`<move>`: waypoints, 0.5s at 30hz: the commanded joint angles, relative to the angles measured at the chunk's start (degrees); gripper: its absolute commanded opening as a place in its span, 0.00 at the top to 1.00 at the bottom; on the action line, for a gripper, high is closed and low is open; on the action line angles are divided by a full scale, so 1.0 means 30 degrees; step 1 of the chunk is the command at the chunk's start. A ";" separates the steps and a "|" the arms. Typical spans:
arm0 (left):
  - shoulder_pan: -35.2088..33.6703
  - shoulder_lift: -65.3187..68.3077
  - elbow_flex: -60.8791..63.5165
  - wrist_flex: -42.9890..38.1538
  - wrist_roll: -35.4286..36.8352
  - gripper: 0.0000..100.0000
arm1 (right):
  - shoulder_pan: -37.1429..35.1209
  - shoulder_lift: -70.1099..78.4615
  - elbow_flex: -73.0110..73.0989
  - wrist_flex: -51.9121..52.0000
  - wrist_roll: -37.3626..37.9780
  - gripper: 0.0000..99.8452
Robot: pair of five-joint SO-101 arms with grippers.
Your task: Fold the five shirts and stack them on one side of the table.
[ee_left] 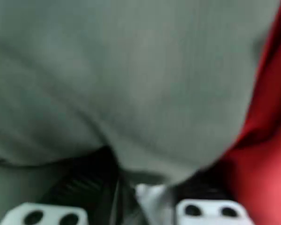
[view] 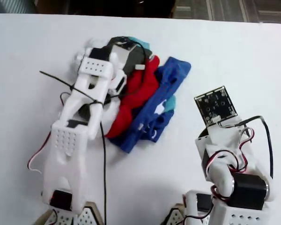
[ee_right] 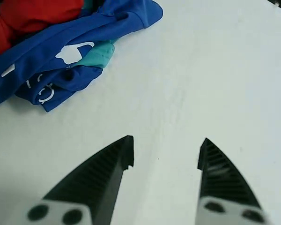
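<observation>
Left arm stretched forward, left gripper (ee_left: 143,185) nose-down in the grey shirt (ee_left: 131,84) at the pile's far end; jaw open. Right gripper (ee_right: 166,143) hangs spread wide over bare table (view: 225,47). Red shirt (view: 138,93) and blue shirt (view: 161,93) lie side by side, touching, long axes diagonal.

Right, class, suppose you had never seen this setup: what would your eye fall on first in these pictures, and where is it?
First, the crumpled heap of shirts in the middle of the table, with a red shirt and a blue shirt side by side. The left hand is pressed close against grey cloth at the heap. The right hand hangs open over bare table beside the blue shirt.
</observation>
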 commanded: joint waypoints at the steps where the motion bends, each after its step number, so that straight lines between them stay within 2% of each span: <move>1: -0.2520 0.1055 -0.2330 0.1495 0.0293 0.98 | 0.0278 0.0190 -0.0147 0.0073 0.0117 0.77; 6: -0.6886 0.1407 -0.5729 0.3546 0.0645 0.97 | 0.0161 0.0190 -0.0147 -0.0044 0.0117 0.77; 15: -1.6176 0.1289 -1.0007 0.3663 0.0645 0.97 | 0.0132 0.0190 -0.0147 -0.0073 0.0117 0.77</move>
